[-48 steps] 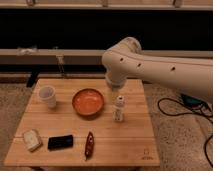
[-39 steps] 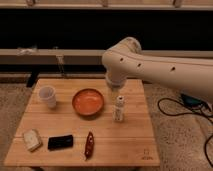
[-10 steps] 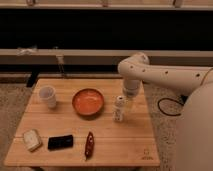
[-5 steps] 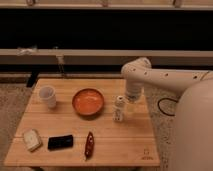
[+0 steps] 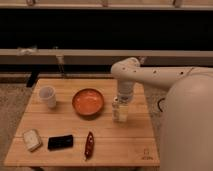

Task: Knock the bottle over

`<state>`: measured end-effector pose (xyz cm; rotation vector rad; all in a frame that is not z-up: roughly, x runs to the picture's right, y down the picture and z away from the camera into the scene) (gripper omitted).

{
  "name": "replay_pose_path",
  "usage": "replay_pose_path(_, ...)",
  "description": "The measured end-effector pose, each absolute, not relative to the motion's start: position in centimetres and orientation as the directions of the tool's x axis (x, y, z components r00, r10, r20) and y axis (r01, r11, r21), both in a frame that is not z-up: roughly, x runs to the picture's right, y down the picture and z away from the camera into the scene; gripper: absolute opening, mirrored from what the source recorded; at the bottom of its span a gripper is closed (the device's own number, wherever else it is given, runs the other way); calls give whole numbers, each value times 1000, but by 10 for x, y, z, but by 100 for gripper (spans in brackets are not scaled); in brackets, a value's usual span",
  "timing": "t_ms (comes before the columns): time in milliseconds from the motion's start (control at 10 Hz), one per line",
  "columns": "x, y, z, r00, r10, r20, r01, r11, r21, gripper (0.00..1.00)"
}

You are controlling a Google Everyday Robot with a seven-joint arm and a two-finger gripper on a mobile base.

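The small white bottle [image 5: 119, 110] with a dark-marked label leans a little to the left on the wooden table [image 5: 125, 140], right of the orange bowl [image 5: 88, 101]. My white arm reaches in from the right and bends down over it. My gripper [image 5: 121, 99] is beside the bottle, its fingers down along the right side. The bottle's cap is partly hidden by the gripper.
A white paper cup [image 5: 47, 96] stands at the table's left. Along the front lie a pale sponge-like block [image 5: 31, 139], a black flat device [image 5: 60, 142] and a dark red packet [image 5: 89, 145]. A metal rail and dark wall run behind the table.
The arm has swung right and lowered, bringing the gripper down from above the bowl side to the bottle's right side. The bottle has been nudged and leans a little to the left.
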<state>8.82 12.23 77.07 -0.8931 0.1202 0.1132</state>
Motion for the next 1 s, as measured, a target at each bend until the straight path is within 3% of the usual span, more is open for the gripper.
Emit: replay_pose_path(1000, 30, 110, 759, 1000, -13, -9, 1, 615, -789, 80)
